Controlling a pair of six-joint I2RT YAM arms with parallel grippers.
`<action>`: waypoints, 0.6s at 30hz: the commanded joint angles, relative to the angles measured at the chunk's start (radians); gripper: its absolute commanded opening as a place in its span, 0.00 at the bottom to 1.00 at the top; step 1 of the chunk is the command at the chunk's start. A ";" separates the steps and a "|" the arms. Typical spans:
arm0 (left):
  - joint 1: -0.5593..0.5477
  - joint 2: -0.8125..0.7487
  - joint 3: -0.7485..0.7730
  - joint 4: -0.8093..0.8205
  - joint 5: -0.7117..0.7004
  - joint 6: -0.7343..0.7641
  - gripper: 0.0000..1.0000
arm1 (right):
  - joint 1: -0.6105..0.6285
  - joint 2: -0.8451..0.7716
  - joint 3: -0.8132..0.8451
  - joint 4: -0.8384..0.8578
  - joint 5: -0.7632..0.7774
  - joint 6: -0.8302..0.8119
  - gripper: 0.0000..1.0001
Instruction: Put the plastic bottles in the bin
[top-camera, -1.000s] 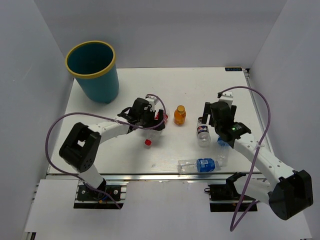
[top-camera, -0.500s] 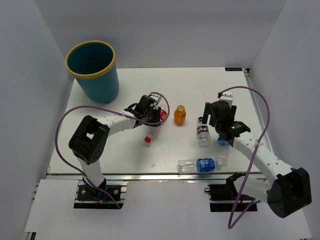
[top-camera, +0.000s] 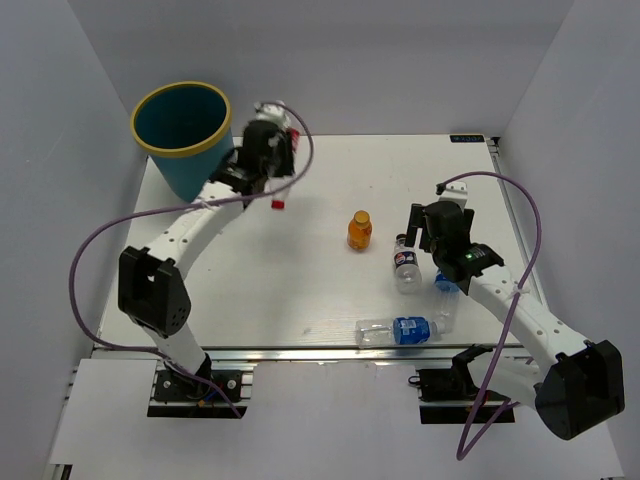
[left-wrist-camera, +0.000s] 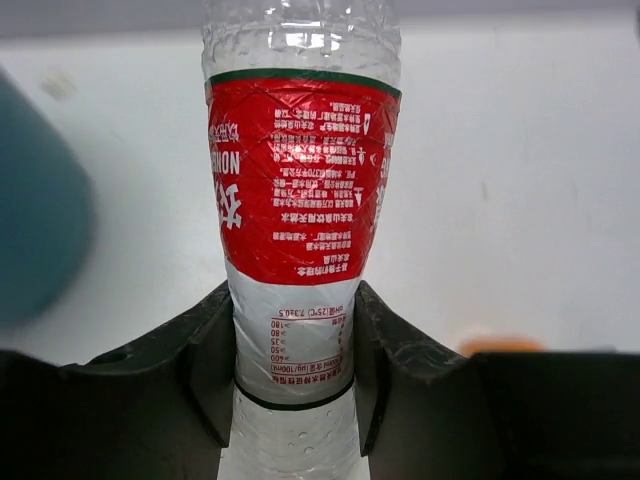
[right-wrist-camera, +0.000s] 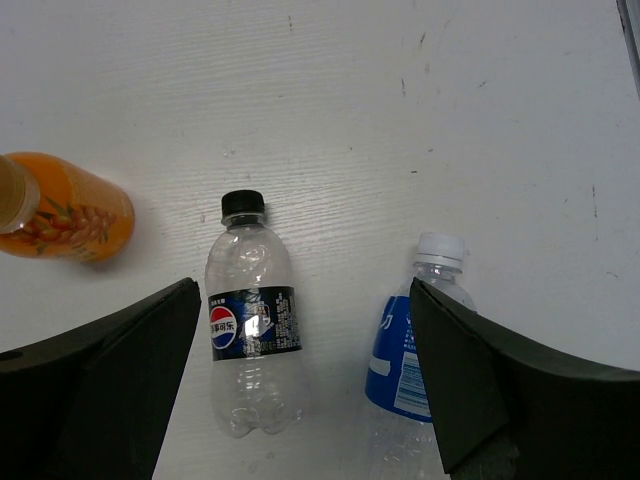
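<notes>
My left gripper (top-camera: 266, 150) is raised beside the bin (top-camera: 185, 140), a teal bucket with a yellow rim at the table's far left. It is shut on a clear plastic bottle with a red label (left-wrist-camera: 300, 180); the red cap (top-camera: 278, 204) hangs down. In the left wrist view both fingers press the bottle's sides around my left gripper (left-wrist-camera: 295, 370). My right gripper (right-wrist-camera: 305, 390) hovers open over a clear bottle with a dark blue label and black cap (right-wrist-camera: 250, 330) and a blue-labelled bottle with a white cap (right-wrist-camera: 415, 360). An orange bottle (top-camera: 359, 229) lies mid-table.
Another blue-labelled bottle (top-camera: 400, 330) lies on its side near the table's front edge. White walls enclose the table on the left, the back and the right. The left arm's purple cable loops over the table's left side.
My left gripper closed on the red-labelled bottle, lifted it off the table's middle and carried it back and left to the bin's rim. The right arm stayed put.
</notes>
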 joint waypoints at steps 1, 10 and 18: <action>0.124 -0.090 0.153 0.006 -0.069 0.016 0.36 | -0.006 -0.012 0.017 0.042 -0.005 -0.026 0.89; 0.482 0.044 0.423 0.080 -0.091 -0.179 0.49 | -0.006 0.007 0.037 0.033 0.021 -0.040 0.89; 0.532 0.261 0.718 -0.064 -0.065 -0.170 0.98 | -0.006 0.018 0.048 0.027 0.001 -0.055 0.89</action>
